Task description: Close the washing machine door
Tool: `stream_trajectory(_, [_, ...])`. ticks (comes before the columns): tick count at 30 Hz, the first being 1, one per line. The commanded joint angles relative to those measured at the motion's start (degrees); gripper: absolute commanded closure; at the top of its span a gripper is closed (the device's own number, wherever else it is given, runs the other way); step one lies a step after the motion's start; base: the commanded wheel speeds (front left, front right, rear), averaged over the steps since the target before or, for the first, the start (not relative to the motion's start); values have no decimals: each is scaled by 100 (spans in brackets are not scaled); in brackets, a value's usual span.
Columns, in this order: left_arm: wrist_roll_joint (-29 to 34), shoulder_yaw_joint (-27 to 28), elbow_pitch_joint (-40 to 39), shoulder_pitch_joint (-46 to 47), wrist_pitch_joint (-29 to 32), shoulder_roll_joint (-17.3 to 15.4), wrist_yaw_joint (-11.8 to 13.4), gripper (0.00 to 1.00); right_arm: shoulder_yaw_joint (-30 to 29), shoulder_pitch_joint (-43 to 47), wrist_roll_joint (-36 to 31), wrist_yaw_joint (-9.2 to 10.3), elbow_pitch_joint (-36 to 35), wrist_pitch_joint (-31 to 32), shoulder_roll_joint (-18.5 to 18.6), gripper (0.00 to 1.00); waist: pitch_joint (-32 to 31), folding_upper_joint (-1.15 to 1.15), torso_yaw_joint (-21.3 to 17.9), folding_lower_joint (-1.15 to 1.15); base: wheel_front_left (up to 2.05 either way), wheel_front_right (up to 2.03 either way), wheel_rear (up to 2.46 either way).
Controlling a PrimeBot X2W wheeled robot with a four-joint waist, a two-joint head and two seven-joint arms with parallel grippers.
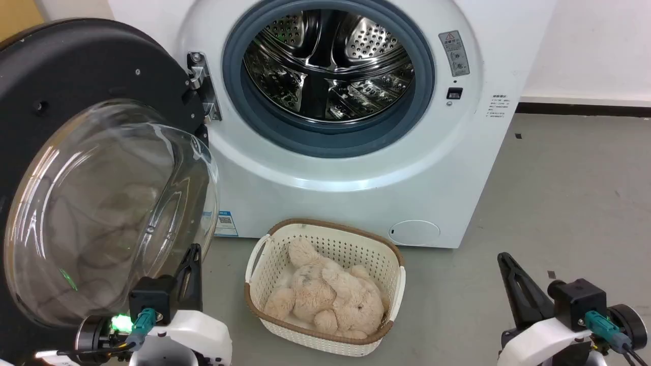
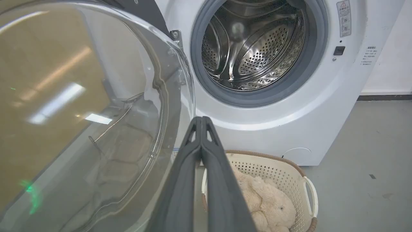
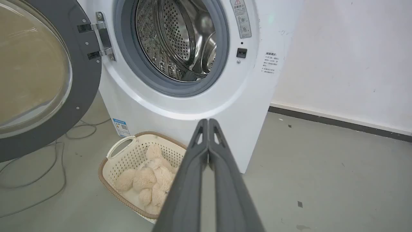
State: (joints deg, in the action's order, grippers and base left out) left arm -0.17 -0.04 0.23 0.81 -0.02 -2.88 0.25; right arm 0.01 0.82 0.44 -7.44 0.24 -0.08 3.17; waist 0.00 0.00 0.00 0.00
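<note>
With the left gripper point(image 2: 201, 119) closed and empty, push the round, black-rimmed, glass-bowled washing machine door point(image 1: 76, 66) shut from behind its free rim.

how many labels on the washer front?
3 on the washing machine: a grey warning label right of the drum, small printed text further right, a blue label low left. The open door may hide more.
</note>
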Motion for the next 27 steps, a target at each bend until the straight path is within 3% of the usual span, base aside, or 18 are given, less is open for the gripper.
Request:
stream_trajectory(1, [17,4,-23,-81,2,1,-25,100,-1,-82,-44,-5,-24,8,-29,100,0,0,0,0,0,0,0])
stream_trajectory(24, [17,4,-23,-81,2,1,-25,100,-1,-82,-44,-5,-24,8,-29,100,0,0,0,0,0,0,0])
stream_trajectory(25, [-1,-3,1,0,-2,1,4,0,-4,1,3,0,0,-3,0,0,0,0,0,0,0,0,0])
stream_trajectory(27, [-1,0,3,1,0,1,7,0,0,3,2,0,3,0,0,0,0,0,0,0,0,0,0])
